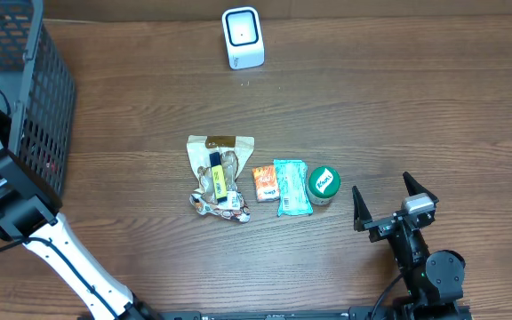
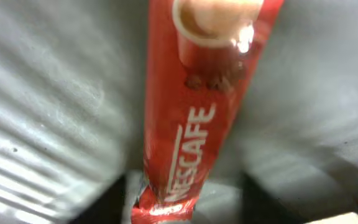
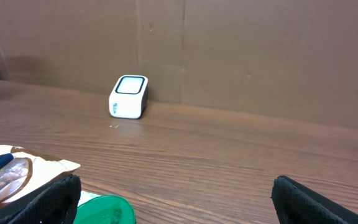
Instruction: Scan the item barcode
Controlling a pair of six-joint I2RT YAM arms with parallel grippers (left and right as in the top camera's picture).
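Observation:
A red Nescafe stick (image 2: 194,106) fills the left wrist view, lying lengthwise on a grey ribbed surface. Its lower end sits between the dark fingers of my left gripper (image 2: 184,202), which stand apart on either side and do not touch it. Overhead, the left arm (image 1: 7,200) reaches into the black mesh basket (image 1: 34,98), which hides the gripper. The white barcode scanner (image 1: 243,37) stands at the back of the table, also visible as the scanner (image 3: 129,96) from the right wrist. My right gripper (image 1: 391,200) rests open and holds nothing at the front right.
In the middle of the wooden table lie a clear snack bag (image 1: 220,178), an orange packet (image 1: 266,183), a teal packet (image 1: 292,188) and a green-lidded tub (image 1: 324,183). The tub's lid (image 3: 104,211) is just left of the right gripper (image 3: 176,199).

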